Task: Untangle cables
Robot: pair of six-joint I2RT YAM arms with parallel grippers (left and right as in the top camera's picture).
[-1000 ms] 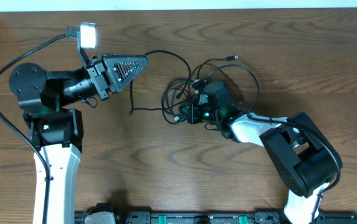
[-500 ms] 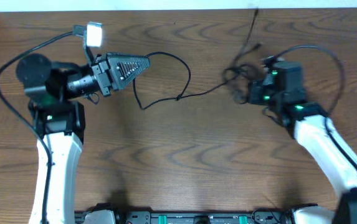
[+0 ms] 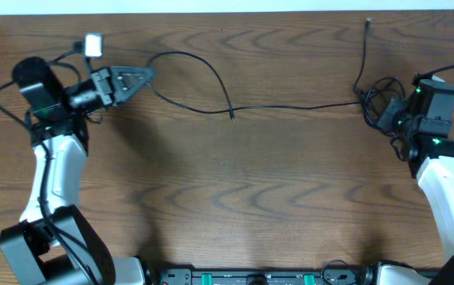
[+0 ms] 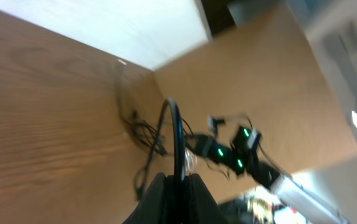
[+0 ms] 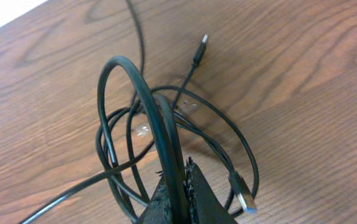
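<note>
The cables are thin black cords. One long cable [image 3: 290, 106] runs stretched across the back of the table from my left gripper [image 3: 147, 75] to a small tangle [image 3: 374, 107] at the far right. My left gripper [image 4: 179, 182] is shut on that cable [image 4: 176, 134], which arcs up from its fingers. My right gripper [image 3: 387, 119] sits in the tangle. In its wrist view the right gripper [image 5: 179, 177] is shut on a thicker black loop [image 5: 146, 99], with thinner loops around it. A plug end [image 5: 199, 50] lies on the wood beyond, and a silvery plug [image 5: 244, 199] lies beside the fingers.
One loose cable end [image 3: 368, 24] reaches toward the table's back edge [image 3: 227, 11]. A white block [image 3: 93, 44] sits on the left arm near its wrist. A black rail [image 3: 234, 277] runs along the front edge. Thicker arm wires loop by the left base [image 3: 5, 83].
The two grippers have pulled apart, left toward the back left and right toward the far right. The tangle went from the middle to the right, and one cable now lies drawn out between them.
</note>
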